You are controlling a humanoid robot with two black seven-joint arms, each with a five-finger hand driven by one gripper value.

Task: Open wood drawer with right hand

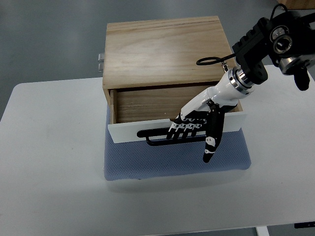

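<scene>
A light wooden box stands on a blue mat on the white table. Its drawer is pulled partly out, showing a bare wooden floor inside. The drawer has a white front panel with a black bar handle. My right hand comes in from the upper right and reaches down over the drawer front. Its white and black fingers are hooked around the handle, while the thumb points down past the panel. The left arm does not show.
The blue mat sticks out in front of the drawer. Bare white table lies to the left and in front. A small metal hinge shows at the box's back left. Grey floor lies beyond the table.
</scene>
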